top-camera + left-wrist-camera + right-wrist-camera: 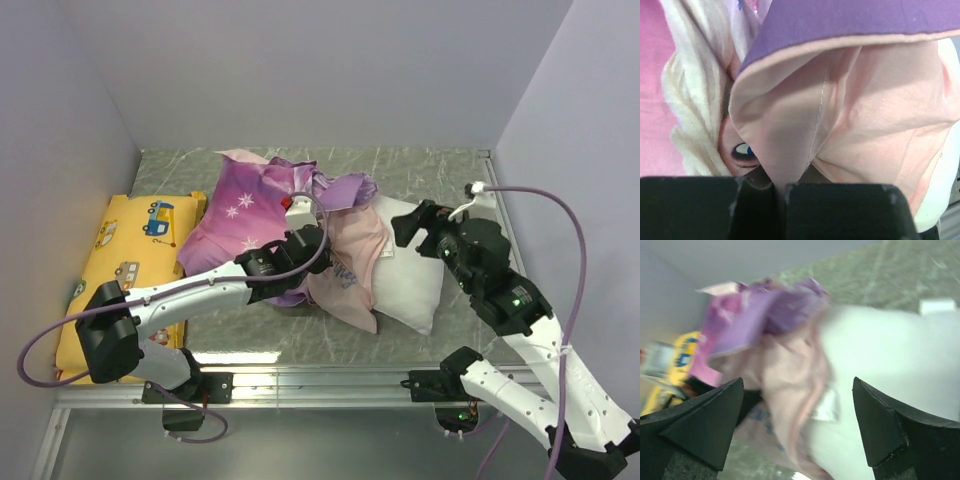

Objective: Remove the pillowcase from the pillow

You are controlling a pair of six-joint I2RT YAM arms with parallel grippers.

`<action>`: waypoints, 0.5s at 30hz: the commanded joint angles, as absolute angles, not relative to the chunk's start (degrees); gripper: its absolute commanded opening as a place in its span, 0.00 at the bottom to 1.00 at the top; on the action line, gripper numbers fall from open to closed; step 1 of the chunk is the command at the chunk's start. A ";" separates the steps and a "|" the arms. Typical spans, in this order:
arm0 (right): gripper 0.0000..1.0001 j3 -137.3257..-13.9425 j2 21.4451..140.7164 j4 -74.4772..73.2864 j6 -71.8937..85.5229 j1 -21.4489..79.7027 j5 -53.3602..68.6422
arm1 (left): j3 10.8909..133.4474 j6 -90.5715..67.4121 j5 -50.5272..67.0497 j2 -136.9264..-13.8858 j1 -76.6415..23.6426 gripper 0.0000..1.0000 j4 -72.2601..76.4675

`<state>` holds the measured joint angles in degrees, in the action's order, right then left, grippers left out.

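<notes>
The pink-purple pillowcase [255, 205] lies bunched in the middle of the table, turned partly inside out with its pale pink inside [350, 255] showing. The white pillow [415, 275] sticks out of it to the right. My left gripper [305, 240] is shut on a fold of the pillowcase [790, 150]; the princess print [737, 150] shows beside it. My right gripper [405, 228] is open and empty above the pillow's left part. In the right wrist view, pillowcase [785, 365] and pillow [890, 355] lie below the wide-apart fingers [705, 420].
A yellow cushion with cartoon vehicles [125, 260] lies along the left wall. The grey marbled table [430, 170] is walled at left, back and right. A metal rail [330, 380] runs along the near edge.
</notes>
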<state>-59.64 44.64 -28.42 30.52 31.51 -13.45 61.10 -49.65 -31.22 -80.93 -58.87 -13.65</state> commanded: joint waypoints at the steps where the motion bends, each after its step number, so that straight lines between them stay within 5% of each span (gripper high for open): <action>1: 0.97 -52.84 45.09 -31.99 30.41 30.76 -19.24 | 63.54 -48.52 -31.91 -79.89 -56.78 0.01 -12.13; 12: 0.99 -36.13 46.57 -22.24 32.43 30.67 -14.41 | 70.92 -44.74 -27.25 -84.20 -54.14 0.00 -12.13; 15: 0.58 -36.91 50.79 -21.18 32.52 29.36 -16.26 | 72.33 -43.69 -28.55 -84.55 -53.88 0.00 -14.14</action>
<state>-36.93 47.55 -24.80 31.48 30.46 -15.73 68.73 -45.82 -27.94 -84.49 -54.50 -15.18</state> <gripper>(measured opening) 0.700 0.038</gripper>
